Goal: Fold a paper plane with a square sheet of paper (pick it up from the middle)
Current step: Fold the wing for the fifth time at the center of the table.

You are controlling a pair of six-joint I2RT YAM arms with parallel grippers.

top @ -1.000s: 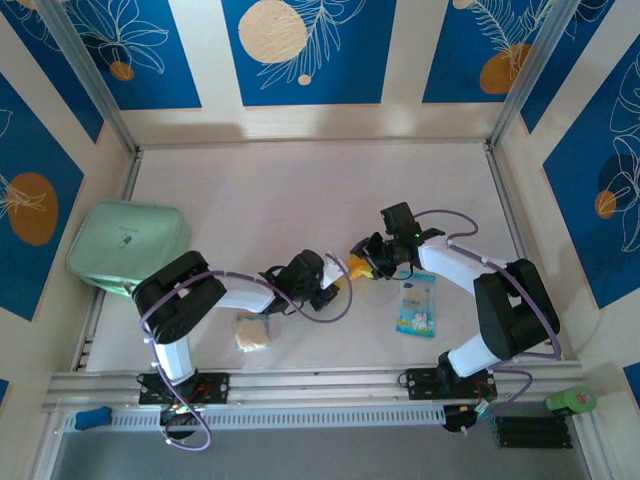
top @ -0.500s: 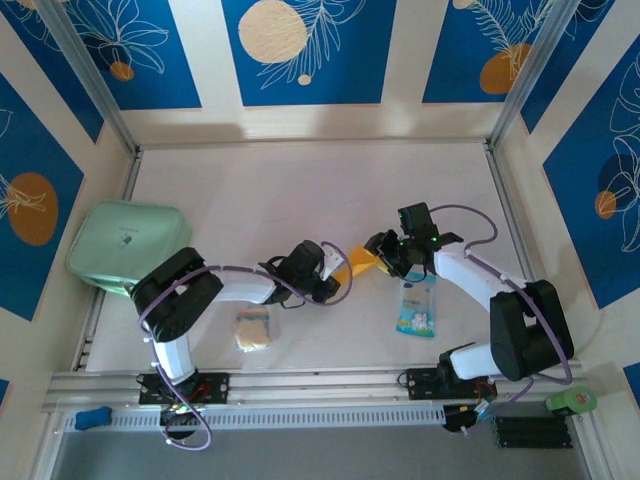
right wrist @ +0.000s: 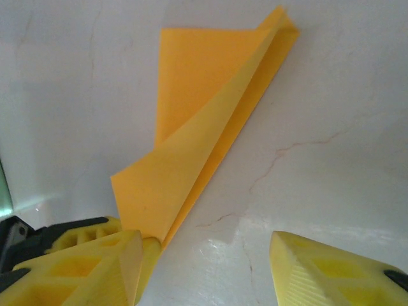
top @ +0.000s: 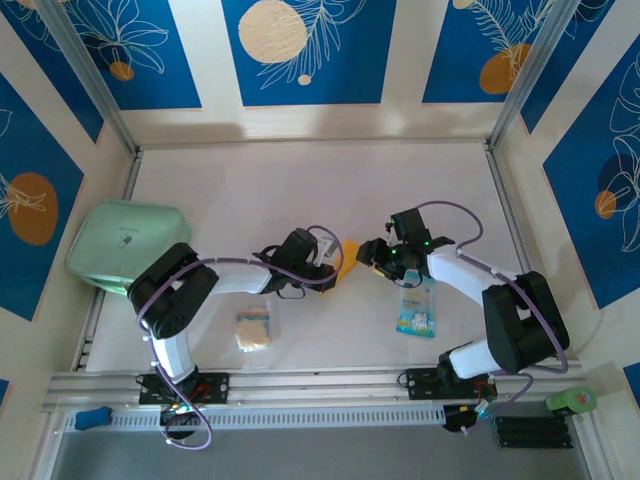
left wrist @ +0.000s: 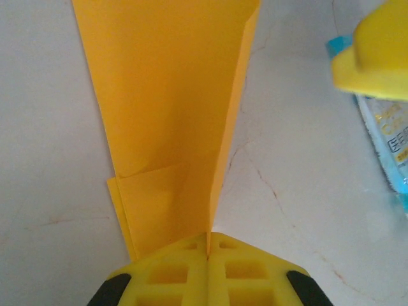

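At the far left of the table (top: 250, 190) lies a pale green pouch (top: 128, 245), well apart from the work. Nearer my bases sits a small beige spongy square (top: 253, 330), also out of the way.

My left gripper (top: 322, 262) reaches toward the middle of the table. In its wrist view the two pads meet at the bottom of the picture, and the left gripper (left wrist: 208, 245) is closed tight on the near end of the orange-yellow paper (left wrist: 166, 95). The paper runs away from the pads as a long, narrow folded strip that lies on the table, with a second layer showing along its left edge.

From above, the orange-yellow paper (top: 348, 257) sits between my two grippers at mid-table. In the right wrist view the orange-yellow paper (right wrist: 197, 127) is a slim wedge with one flap lifted off the layer beneath it.

My right gripper (top: 375, 255) is just beside the paper's other side. Its jaws stand well apart, and the right gripper (right wrist: 207, 255) holds nothing. The paper's near corner lies beside its left finger (right wrist: 95, 261), and I cannot tell whether they touch.

To the right lies the light-blue and white packet (top: 417, 305).

I judge the folding well along: the sheet is no longer square, and several long folds are in. The raised flap has not been pressed flat, and I cannot see a finished dart with wings yet.
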